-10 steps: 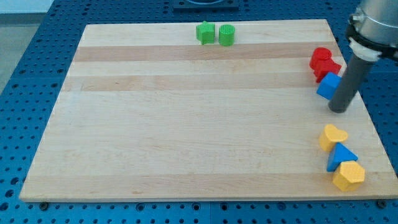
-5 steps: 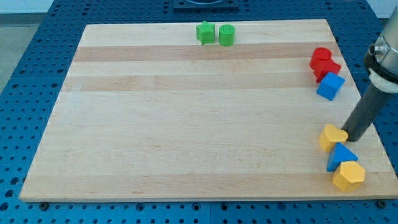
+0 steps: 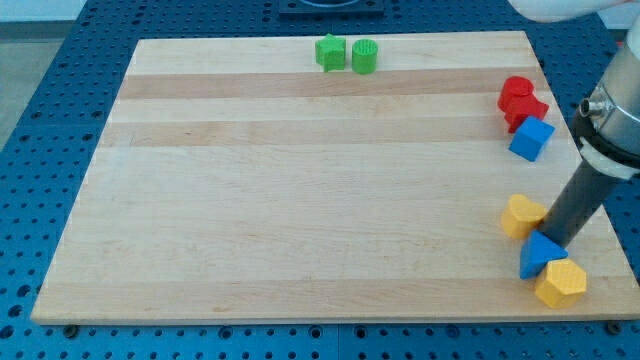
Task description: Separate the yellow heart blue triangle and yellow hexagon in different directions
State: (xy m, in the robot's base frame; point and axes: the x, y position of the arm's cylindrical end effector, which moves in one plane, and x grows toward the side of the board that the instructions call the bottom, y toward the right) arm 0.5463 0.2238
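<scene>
The yellow heart (image 3: 521, 215) lies near the board's right edge at the view's lower right. The blue triangle (image 3: 540, 255) sits just below and right of it, touching the yellow hexagon (image 3: 560, 284) at the bottom right corner. My tip (image 3: 559, 240) stands between the heart and the triangle, right against the heart's right side and the triangle's top. The rod rises up and to the right from there.
A blue cube (image 3: 531, 138) and two red blocks (image 3: 521, 100) sit by the right edge above. A green star-like block (image 3: 330, 52) and a green cylinder (image 3: 365, 56) stand at the top edge. The wooden board (image 3: 300, 180) lies on a blue pegboard.
My tip has moved down from beside the blue cube to between the heart and triangle. The yellow heart has slid a little left; the triangle shifted slightly left.
</scene>
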